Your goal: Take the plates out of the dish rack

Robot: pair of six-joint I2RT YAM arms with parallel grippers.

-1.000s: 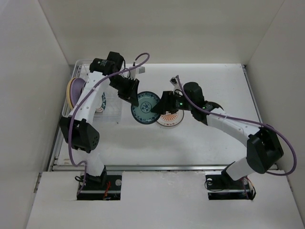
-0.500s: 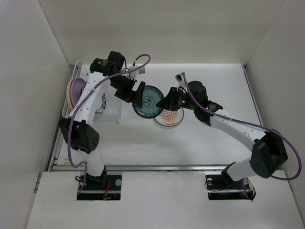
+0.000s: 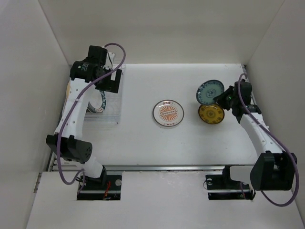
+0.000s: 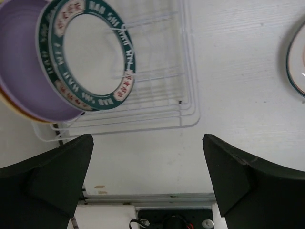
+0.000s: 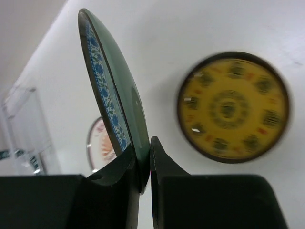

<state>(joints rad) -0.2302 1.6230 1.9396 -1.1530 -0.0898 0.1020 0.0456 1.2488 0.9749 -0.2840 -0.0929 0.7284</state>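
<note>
The right gripper [image 5: 144,148], clamped on the rim of the round teal plate [image 3: 209,90], has carried it from mid-table to just beside the small mustard-yellow plate [image 3: 211,114], while the left gripper [image 4: 147,143], now spread wide and empty, has retreated above the white wire dish rack [image 4: 186,95].

Teal plate [image 3: 210,90] tilted; mustard plate [image 3: 211,114], sunburst plate [image 3: 168,113] flat; teal-rimmed plate [image 4: 90,55], purple-backed plate [image 4: 21,71] upright in wire rack [image 3: 110,110]

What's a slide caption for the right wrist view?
Right pincer shut on the rim of a teal plate held tilted, a mustard-yellow plate flat on the white table beyond.
</note>
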